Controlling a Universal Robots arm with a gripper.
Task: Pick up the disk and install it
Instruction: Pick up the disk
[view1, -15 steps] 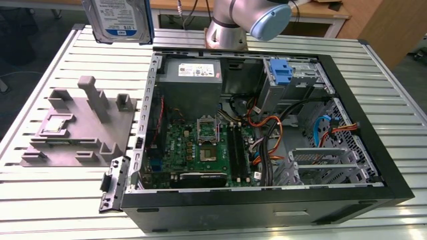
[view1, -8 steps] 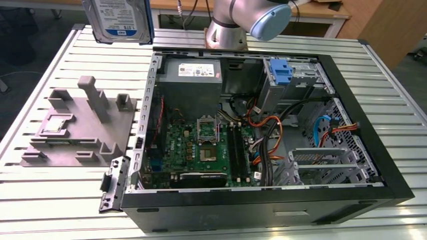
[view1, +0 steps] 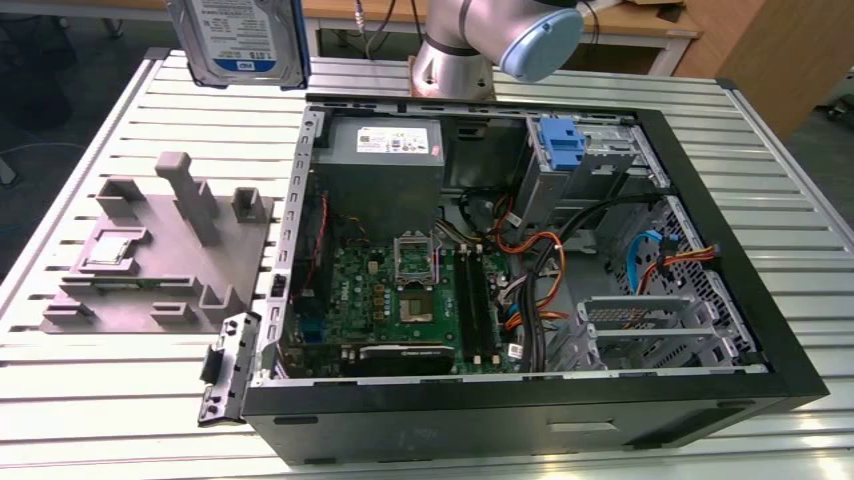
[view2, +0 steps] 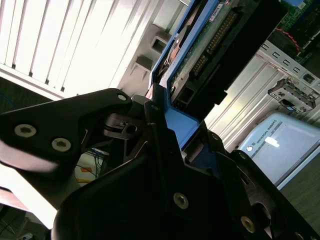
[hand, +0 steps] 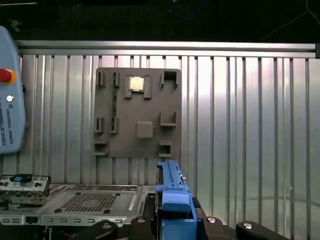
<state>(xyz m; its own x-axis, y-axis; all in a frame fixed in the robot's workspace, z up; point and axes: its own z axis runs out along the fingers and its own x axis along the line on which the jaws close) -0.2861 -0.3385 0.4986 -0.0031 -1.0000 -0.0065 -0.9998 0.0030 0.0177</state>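
Note:
The disk (view1: 242, 40), silver-grey with a white and blue label, hangs upright in the air above the table's far edge, toward the exterior view's left, beyond the open computer case (view1: 534, 400). Its blue bracket edge (hand: 172, 197) runs between the black fingers in both wrist views. My gripper (view2: 165, 125) is shut on the disk (view2: 200, 55), whose green circuit-board side and connector show in the second wrist view. Below the disk in the first wrist view lies the grey fixture plate (hand: 140, 112) on the slatted table.
The case lies open with the motherboard (view1: 400, 300), a grey power-supply box (view1: 380, 140), a bare blue bracket (view1: 562, 143) in the far bay and a metal drive cage (view1: 641, 325). The grey fixture (view1: 160, 250) sits beside it. The arm's base (view1: 454, 60) stands behind. A pendant (hand: 10, 110) lies nearby.

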